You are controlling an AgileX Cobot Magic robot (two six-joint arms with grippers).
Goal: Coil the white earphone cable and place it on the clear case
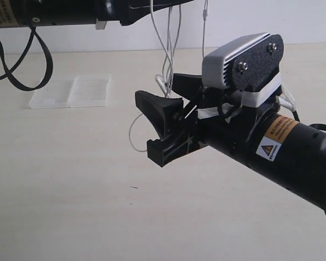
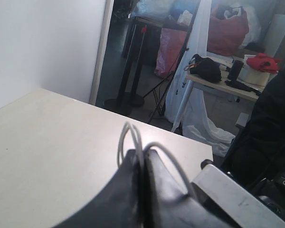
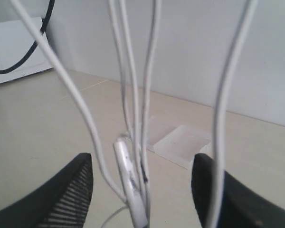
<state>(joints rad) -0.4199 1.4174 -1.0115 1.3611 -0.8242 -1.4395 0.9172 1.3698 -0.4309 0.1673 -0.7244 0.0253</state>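
The white earphone cable (image 1: 164,49) hangs in several strands from my left gripper (image 1: 146,8) at the top edge of the exterior view. In the left wrist view that gripper (image 2: 143,156) is shut on the cable (image 2: 132,137), with loops sticking out past the tips. My right gripper (image 1: 162,89) is open, and the hanging strands pass between its fingers. The right wrist view shows the strands and the inline piece (image 3: 131,183) between the open gripper (image 3: 142,190) fingers. The clear case (image 1: 70,92) lies open and flat on the table at the back left, and in the right wrist view the case (image 3: 181,145) lies beyond the strands.
A thick black robot cable (image 1: 27,70) loops down from the left arm near the case. The table (image 1: 70,190) is pale. One loop of the cable (image 1: 132,133) hangs in the air beside the right gripper.
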